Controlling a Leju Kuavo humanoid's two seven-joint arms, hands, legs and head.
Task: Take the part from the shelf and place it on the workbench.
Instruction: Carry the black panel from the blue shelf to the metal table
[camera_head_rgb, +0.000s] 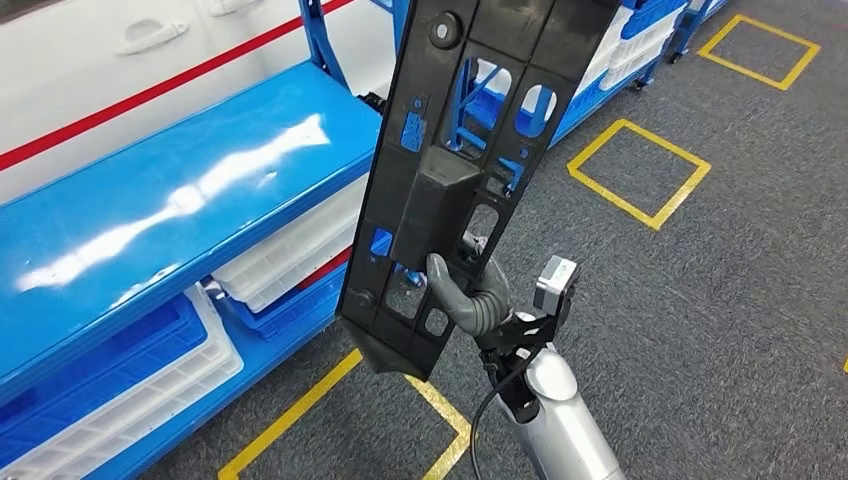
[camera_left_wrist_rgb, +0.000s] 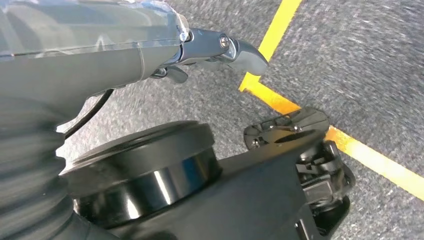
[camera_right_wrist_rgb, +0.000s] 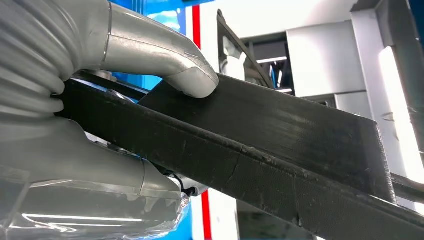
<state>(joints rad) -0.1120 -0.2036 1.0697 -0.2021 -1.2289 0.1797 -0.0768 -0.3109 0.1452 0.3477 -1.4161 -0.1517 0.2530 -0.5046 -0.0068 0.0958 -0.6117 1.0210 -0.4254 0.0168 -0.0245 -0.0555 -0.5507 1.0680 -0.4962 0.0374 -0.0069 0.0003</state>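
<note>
The part (camera_head_rgb: 450, 170) is a long black plastic panel with several cut-outs and a raised box in its middle. My right hand (camera_head_rgb: 470, 295) holds it upright in front of the blue shelf, gripping it near its lower end, with the thumb on the near face. In the right wrist view my right hand (camera_right_wrist_rgb: 145, 50) clamps the panel's thick edge (camera_right_wrist_rgb: 280, 130), thumb pressed on top. My left hand (camera_left_wrist_rgb: 210, 47) hangs over the grey floor with its thumb stretched out and nothing in it.
The blue shelf (camera_head_rgb: 170, 200) runs along the left, with white and blue bins (camera_head_rgb: 290, 250) on its lower level. Yellow tape squares (camera_head_rgb: 640, 170) mark the grey carpet on the right. A white car with a red stripe (camera_head_rgb: 150, 90) stands behind the shelf.
</note>
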